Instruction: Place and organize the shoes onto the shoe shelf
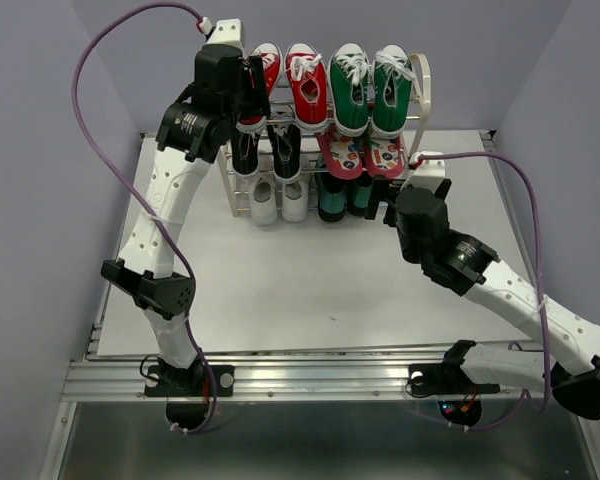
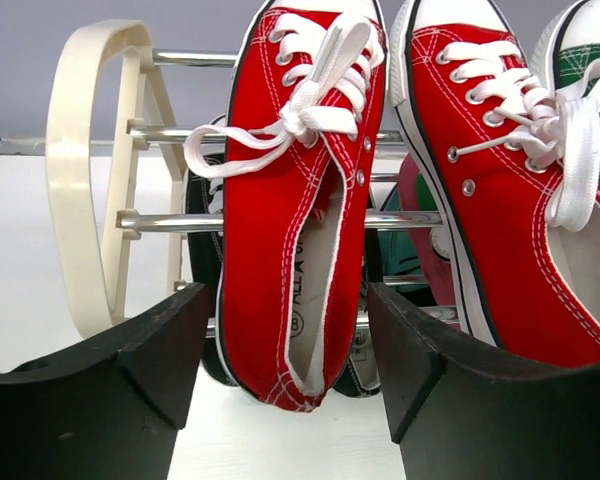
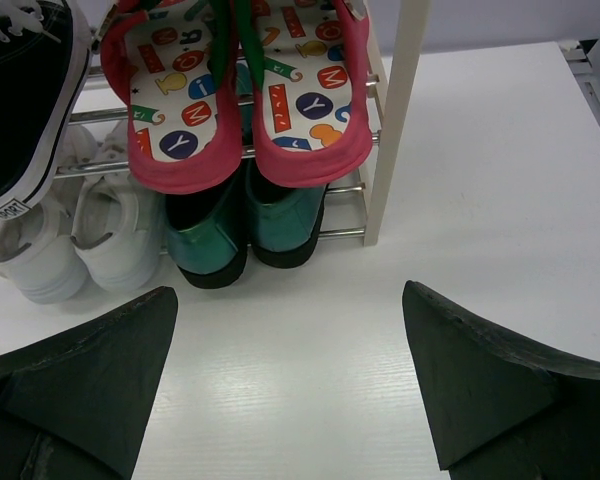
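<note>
1. Overhead view: the left gripper (image 1: pixel 252 88) sits over the left red shoe (image 1: pixel 267 62) on the top tier of the shelf (image 1: pixel 421 90); the wrist covers the shoe's middle, and the fingers cannot be made out from here.
2. The left wrist view supplies what is missing: the fingers (image 2: pixel 130 380) are spread, one on either side of that shoe's heel and close against it; whether they touch the canvas cannot be told; the toe is cut off by the upper edge.
3. The right red shoe (image 1: pixel 308 85) lies just beside the first on the same tier, toes pointing away from the arms; the green high-tops (image 1: pixel 370 88) fill the rest of the tier.
4. Middle tier: the black pair (image 1: pixel 265 150) is at left, partly under the red heels; the patterned flip-flops (image 1: pixel 365 155) are at right.
5. Bottom tier: the white pair (image 1: pixel 278 203) is at left; the dark teal pair (image 1: pixel 342 198) at right is hard to make out overhead, dark against the right gripper (image 1: pixel 388 212) just beside it.
6. Right wrist view: the fingers (image 3: pixel 90 390) are wide apart with nothing between them, above the bare table (image 3: pixel 500 180) in front of the shelf's right post; the teal pair shows plainly here under the flip-flops; only one black shoe appears, cut off at the left edge; the top tier is out of frame.
</note>
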{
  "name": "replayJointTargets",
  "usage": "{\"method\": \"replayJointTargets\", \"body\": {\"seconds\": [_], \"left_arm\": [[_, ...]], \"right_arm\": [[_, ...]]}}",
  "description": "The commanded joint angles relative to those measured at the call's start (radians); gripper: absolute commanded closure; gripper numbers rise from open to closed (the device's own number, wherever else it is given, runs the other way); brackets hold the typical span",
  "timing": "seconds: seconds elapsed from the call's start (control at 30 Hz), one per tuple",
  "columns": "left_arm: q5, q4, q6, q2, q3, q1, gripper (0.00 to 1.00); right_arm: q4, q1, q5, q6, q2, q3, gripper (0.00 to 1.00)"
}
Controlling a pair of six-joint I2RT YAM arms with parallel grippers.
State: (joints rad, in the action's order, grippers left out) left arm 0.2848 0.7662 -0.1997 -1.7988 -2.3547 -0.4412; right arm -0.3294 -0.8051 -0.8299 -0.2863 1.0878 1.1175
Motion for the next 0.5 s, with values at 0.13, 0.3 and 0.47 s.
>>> {"method": "replayJointTargets", "body": {"seconds": [0.13,0.3,0.47], "left_arm": [[-0.099,-0.122,-0.018,0.147,0.109,0.006,0.01],[-0.118,-0.168,-0.035,0.252,0.225,0.002,0.01],[-0.079,-0.229,-0.043,0.335,0.354,-0.001,0.01]], "right_arm": [[0.043,0.006,0.002,-0.005,-0.052,-0.002,0.0],[0.038,0.006,0.012,-0.008,-0.069,-0.001,0.0],[0.038,0.006,0.182,0.062,-0.026,0.066,0.0]]}}
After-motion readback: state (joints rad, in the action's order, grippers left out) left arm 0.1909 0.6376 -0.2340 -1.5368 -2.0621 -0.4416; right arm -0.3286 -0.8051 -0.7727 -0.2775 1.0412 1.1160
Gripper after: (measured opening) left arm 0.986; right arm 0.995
